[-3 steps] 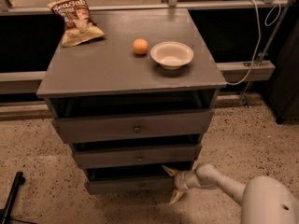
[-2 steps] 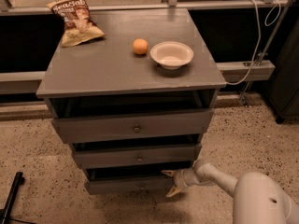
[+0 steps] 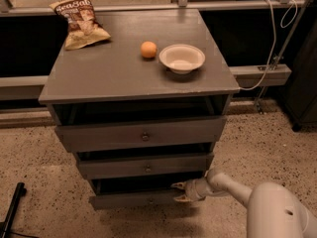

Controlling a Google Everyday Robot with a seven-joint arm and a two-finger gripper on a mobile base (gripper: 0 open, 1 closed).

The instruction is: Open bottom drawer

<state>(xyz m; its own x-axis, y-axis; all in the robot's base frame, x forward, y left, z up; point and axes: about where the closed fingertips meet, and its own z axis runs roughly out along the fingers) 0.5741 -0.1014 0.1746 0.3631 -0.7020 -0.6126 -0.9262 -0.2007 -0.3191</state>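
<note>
The grey cabinet [image 3: 138, 78] has three drawers stacked under its top. The bottom drawer [image 3: 131, 200] is the lowest and narrowest front, with a dark gap above it; I cannot make out its knob. My gripper [image 3: 177, 192] is at the right end of that front, reaching in from the lower right on the white arm [image 3: 233, 186]. Its fingers stand spread apart, one fingertip [image 3: 176, 185] by the drawer's top edge and the other lower, in front of the drawer face. The drawer front is held between them.
On the cabinet top lie a chip bag [image 3: 79, 23], an orange [image 3: 148, 49] and a white bowl [image 3: 182, 58]. The middle drawer [image 3: 146, 166] and top drawer [image 3: 143, 135] stick out above. A black pole [image 3: 12, 207] lies on the speckled floor at left. A cable [image 3: 270, 38] hangs at right.
My gripper has shifted slightly left and up, closer to the right end of the bottom drawer front. The bottom drawer has come out slightly; the other drawers and the things on top have not moved.
</note>
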